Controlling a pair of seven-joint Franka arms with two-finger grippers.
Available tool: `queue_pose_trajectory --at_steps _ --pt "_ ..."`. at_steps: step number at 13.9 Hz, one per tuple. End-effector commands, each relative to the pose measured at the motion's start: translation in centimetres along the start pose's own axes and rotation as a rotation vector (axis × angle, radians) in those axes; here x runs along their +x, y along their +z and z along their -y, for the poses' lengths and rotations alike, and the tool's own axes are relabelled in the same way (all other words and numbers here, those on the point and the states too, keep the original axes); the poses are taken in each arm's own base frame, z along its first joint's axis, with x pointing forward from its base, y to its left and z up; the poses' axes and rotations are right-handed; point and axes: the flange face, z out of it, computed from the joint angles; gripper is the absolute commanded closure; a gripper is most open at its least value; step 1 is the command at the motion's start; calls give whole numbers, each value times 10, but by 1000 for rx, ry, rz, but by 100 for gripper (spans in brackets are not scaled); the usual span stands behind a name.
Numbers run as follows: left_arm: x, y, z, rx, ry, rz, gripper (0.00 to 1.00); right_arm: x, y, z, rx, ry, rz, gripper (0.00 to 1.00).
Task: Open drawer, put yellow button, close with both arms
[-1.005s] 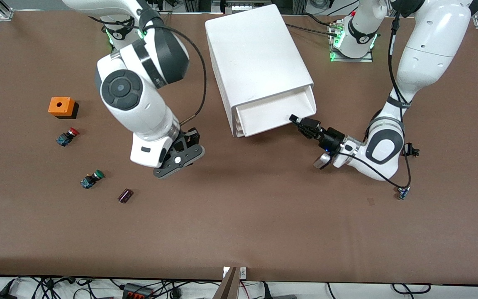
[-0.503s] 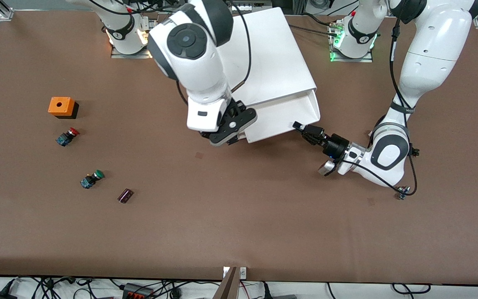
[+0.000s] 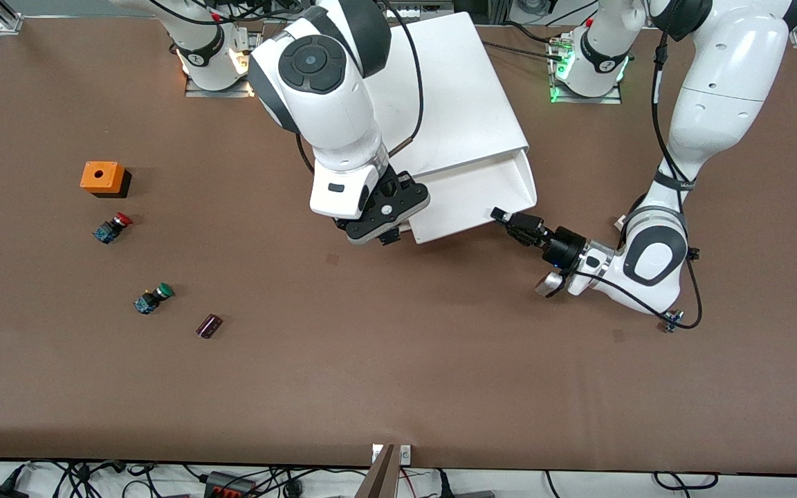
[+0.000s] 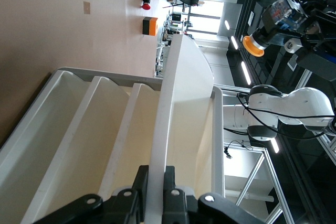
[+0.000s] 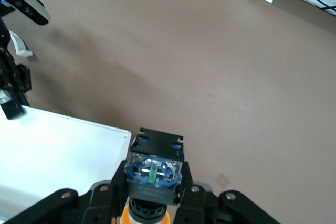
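I have the drawer point(image 3: 471, 197) pulled open with my left gripper point(image 3: 509, 220) clamped on its front, and my right gripper point(image 3: 390, 234), clamped on the yellow button point(image 5: 153, 174), is at the drawer's corner, so dropping and closing remain.

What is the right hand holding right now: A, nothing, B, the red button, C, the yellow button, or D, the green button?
C: the right wrist view shows the right hand shut on the yellow button, orange-yellow cap below its black and blue body, while the red button and green button lie on the table.
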Motion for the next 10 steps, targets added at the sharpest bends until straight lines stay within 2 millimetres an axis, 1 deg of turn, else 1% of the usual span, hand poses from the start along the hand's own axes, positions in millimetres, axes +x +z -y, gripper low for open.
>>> queue_pose_trajectory --at_steps 1,2,3,4,5,6,8,9,10 --pt "12 -29 9 80 -64 -40 97 4 -2 23 25 72 -42 100" --pt "13 -28 11 79 -75 -39 95 3 -3 31 26 79 -50 100" --pt "13 -28 10 80 -81 -41 70 3 -2 35 27 78 -55 100" --pt "14 -27 8 79 -85 -43 3 3 -3 35 27 79 -61 100" --pt "14 -30 4 78 -84 -48 0 3 -3 35 29 80 -62 100" --pt "13 -36 -4 82 -91 -57 0 4 -4 38 34 76 -75 100" --pt "16 -51 -35 101 -185 -77 0 2 0 52 43 61 -83 100" --pt "14 -58 -57 134 -232 -79 0 0 5 62 47 68 -79 100" --pt "13 -62 -78 179 -255 -79 0 -3 13 79 55 92 -80 100"
